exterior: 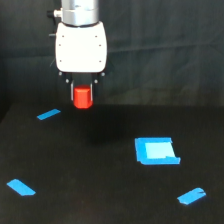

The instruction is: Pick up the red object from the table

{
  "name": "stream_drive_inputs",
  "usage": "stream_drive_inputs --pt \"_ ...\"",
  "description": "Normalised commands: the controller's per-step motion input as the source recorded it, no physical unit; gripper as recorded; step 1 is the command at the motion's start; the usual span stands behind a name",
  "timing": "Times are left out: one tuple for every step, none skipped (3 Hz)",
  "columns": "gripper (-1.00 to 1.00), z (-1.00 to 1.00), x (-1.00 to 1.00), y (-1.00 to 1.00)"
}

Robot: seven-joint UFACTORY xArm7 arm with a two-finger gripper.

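claw [82, 92] clamped on red block [83, 98] | block upright between fingers, hanging straight below claw | appears clear above desk [100, 190]

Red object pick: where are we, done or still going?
Done, as far as it shows: the claw is shut on the red object. In hand: it hangs against the black backdrop, seemingly clear of the table, though one view cannot confirm the gap. Left: nothing visible beyond keeping hold; the blue square patch lies untouched.
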Motion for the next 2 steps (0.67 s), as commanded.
stream_drive_inputs --pt "-0.97 0.09 0.01 -0.01" --pt "-1.00 0.03 -0.02 -0.02"
